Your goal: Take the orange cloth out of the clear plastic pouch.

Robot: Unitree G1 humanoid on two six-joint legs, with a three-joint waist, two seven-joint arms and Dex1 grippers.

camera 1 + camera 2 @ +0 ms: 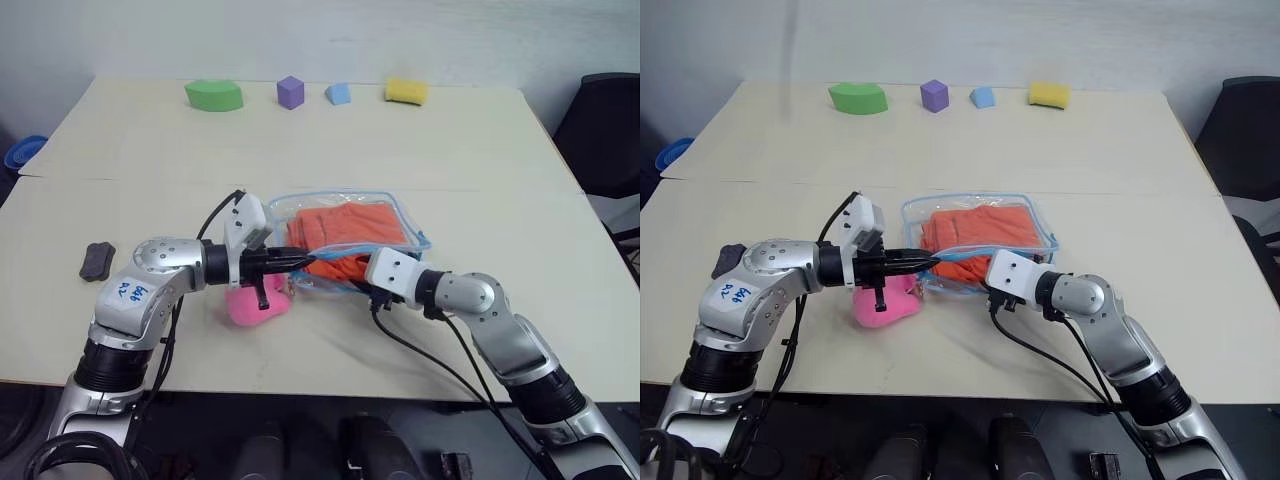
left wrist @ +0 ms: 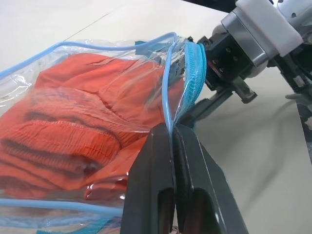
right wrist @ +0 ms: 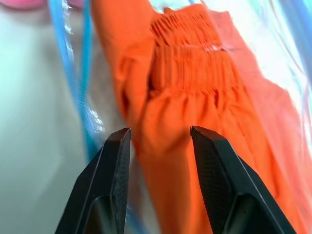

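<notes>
Near edge, left: my left gripper [image 2: 171, 134] is clamped tight on the light-blue zipper edge of the clear plastic pouch [image 1: 400, 215], holding the mouth up at its near-left corner.
Beside it: the pink pompom [image 1: 255, 303] lies on the table [image 1: 150, 150] just under that arm.
Middle: the orange cloth [image 1: 345, 230] is inside the pouch, bunched toward the opening, its long side running left to right.
Key relation: from my right gripper [image 3: 160, 136] the cloth lies straight ahead, just past the fingertips; this arm is the free one at the mouth.
Right tool: its jaws stand partly apart and grasp nothing, with orange fabric between and beyond them.
Next, as I judge it: push the right fingers further onto a fold, then close.
</notes>
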